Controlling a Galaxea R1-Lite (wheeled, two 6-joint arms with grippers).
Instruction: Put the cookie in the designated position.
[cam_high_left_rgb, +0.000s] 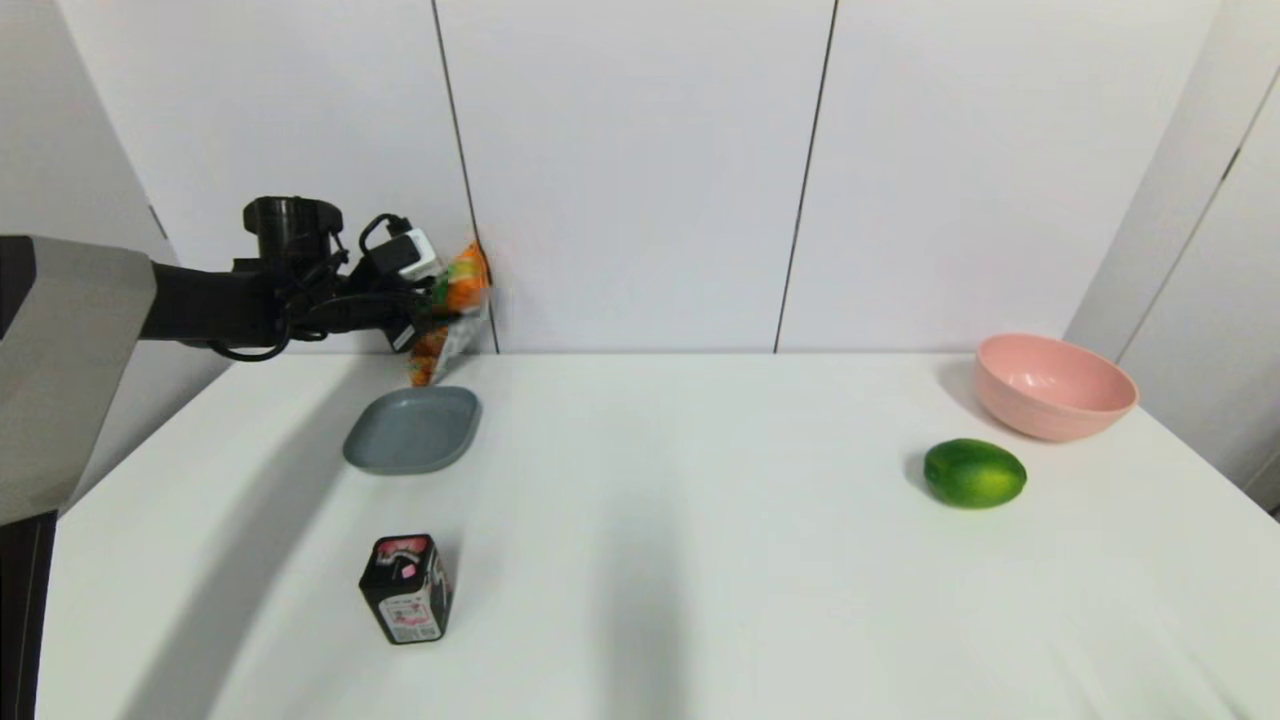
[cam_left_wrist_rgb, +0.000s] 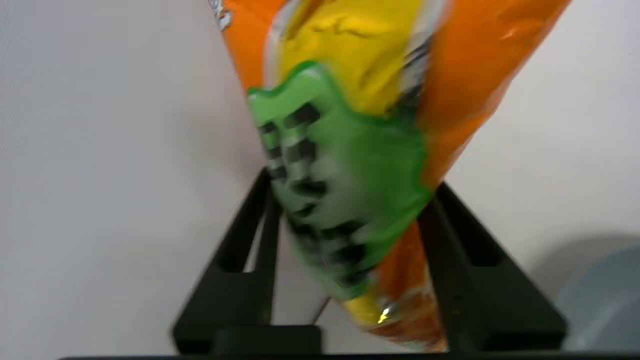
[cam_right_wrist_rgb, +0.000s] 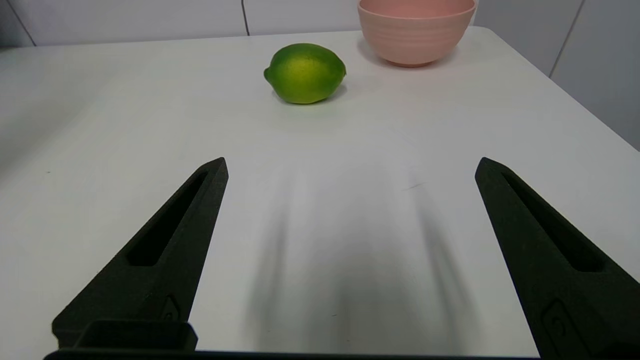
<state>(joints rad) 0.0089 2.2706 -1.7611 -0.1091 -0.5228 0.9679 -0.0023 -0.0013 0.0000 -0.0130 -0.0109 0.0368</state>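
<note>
Fingers of my left gripper are clamped on the cookie, one black prong on each side of the orange bag near its green badge, as the left wrist view shows. At the upper left of the head frame my left arm reaches across from the frame's edge, and the bag hangs from the gripper in the air, its lower end just behind the far rim of the grey plate, not touching it as far as I can tell. That plate lies bare on the table in front of the bag, left of centre. Lower down on the left, a small black carton stands upright, well apart from the plate. Toward the right of the frame lie a green lime and, behind it near the right edge, a pink bowl. My right gripper does not appear in the head frame; its own wrist view shows the prongs spread wide with nothing between them, low over the table and facing the lime and bowl.

Stage, as I judge it: pickup and carry are done; lowering the bag onto the table behind the plate and letting go remain.
</note>
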